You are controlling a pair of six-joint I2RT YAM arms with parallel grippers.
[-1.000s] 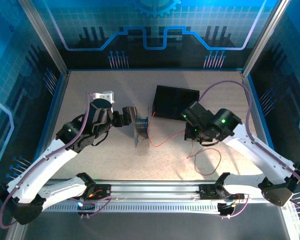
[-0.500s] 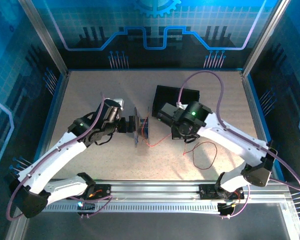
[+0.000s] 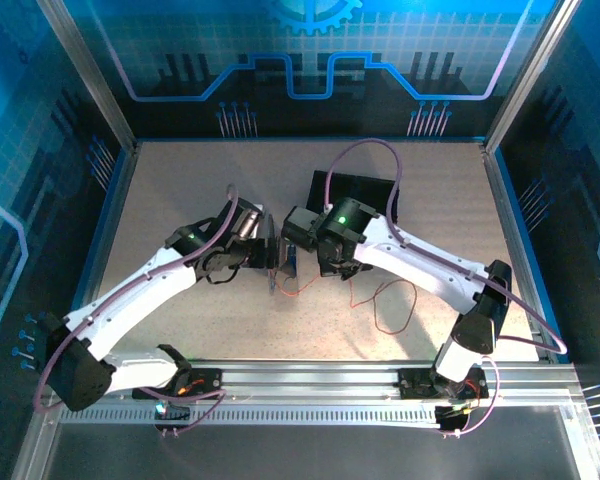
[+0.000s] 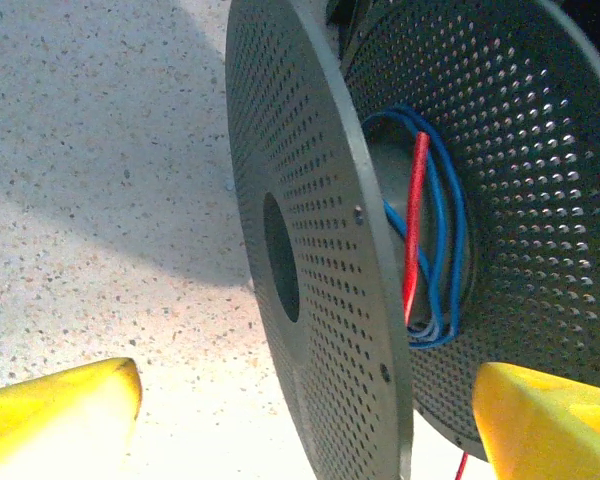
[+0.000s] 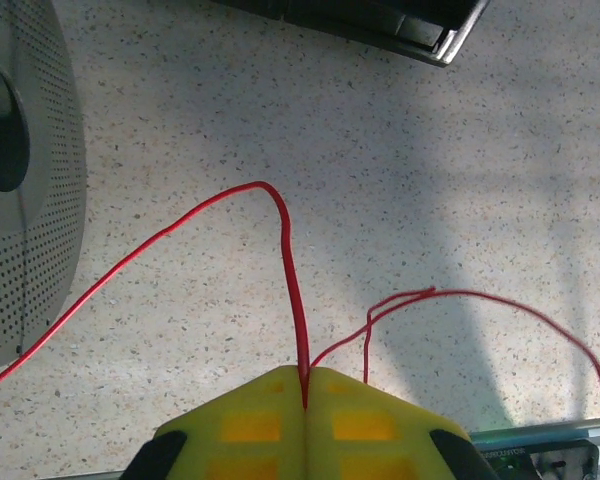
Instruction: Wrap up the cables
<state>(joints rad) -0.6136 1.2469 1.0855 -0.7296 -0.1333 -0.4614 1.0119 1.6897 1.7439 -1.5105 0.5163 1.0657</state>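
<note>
Red cable (image 5: 292, 290) (thin, looping) between the right gripper's (image 5: 304, 378) closed jaws

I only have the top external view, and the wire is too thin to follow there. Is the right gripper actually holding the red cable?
Observer: Yes. In the right wrist view, the right gripper is shut on the red cable, which is pinched in the seam between its yellow fingers.
Operator: Is anything wound on the spool?
Observer: The left wrist view shows the blue cable looped around the hub of the spool, with a red strand crossing it.
Operator: And the left gripper?
Observer: The left gripper is open, with one finger on either side of the spool. The near finger is clear of the flange.
</note>
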